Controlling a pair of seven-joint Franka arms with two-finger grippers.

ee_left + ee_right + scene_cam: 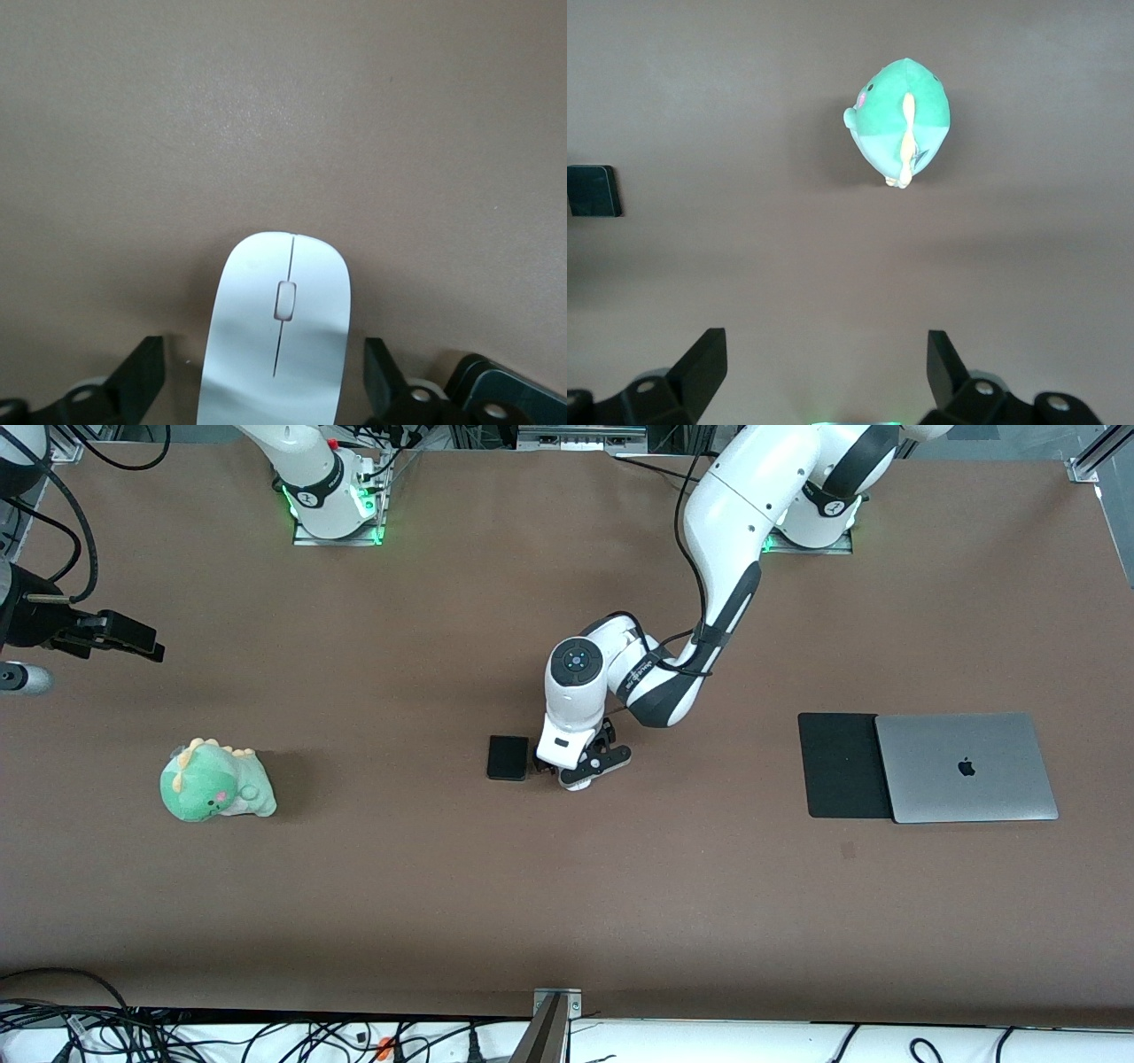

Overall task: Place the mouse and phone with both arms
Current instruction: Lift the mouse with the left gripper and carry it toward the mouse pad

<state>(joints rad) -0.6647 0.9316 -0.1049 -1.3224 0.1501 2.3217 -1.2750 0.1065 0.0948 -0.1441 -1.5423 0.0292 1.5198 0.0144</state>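
Fingers (137,376) of the left gripper (266,390) straddle the white mouse (276,328) on the bench (567,903), gaps showing, beside the phone (508,757). The right gripper (824,381) hangs spread above the bench. The laptop (966,767) bears an Apple logo.

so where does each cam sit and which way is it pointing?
Front: high across the table, facing the bases; shows both arms, phone, plush, laptop.
Left wrist: on the left arm, looking down between open left end effector fingers at the mouse.
Right wrist: looks down past the open right end effector at plush and phone.
Shared: plush and phone, front and right wrist.
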